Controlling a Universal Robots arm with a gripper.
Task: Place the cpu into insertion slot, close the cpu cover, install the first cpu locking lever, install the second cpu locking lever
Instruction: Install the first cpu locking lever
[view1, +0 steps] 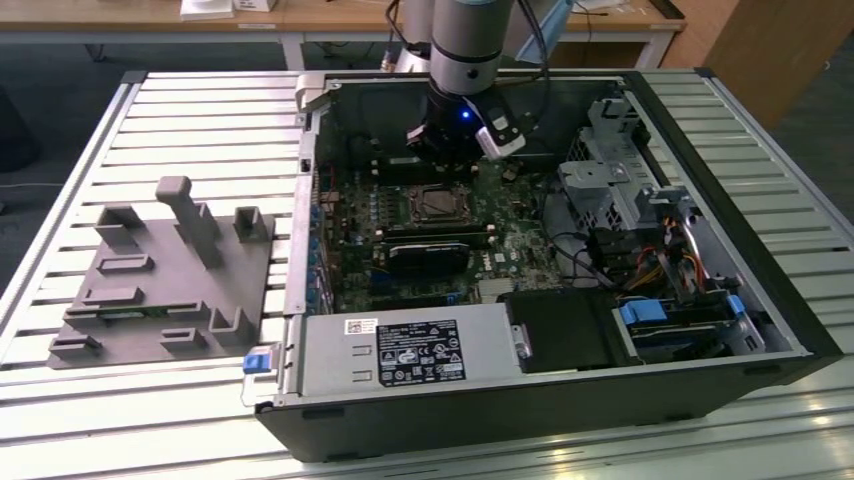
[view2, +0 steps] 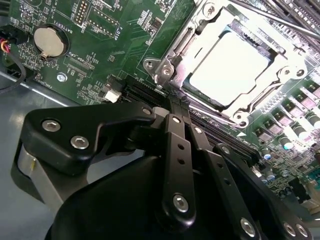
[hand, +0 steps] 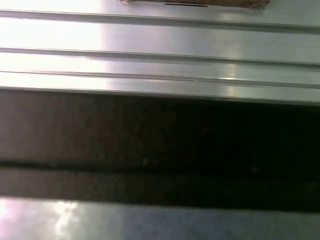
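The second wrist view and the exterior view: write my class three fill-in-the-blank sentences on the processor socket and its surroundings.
1. The pale square cpu lies in the insertion slot, framed by the silvery metal ____ with an open window.
2. The round silver coin battery sits on the ____ circuit board.
3. In the exterior view, the grey moulded fixture lies on the slatted table at the exterior view's ____ of the black computer case.

Missing words: cover; green; left

Glare on cpu (view2: 227, 62); first wrist view blurred, streaky.
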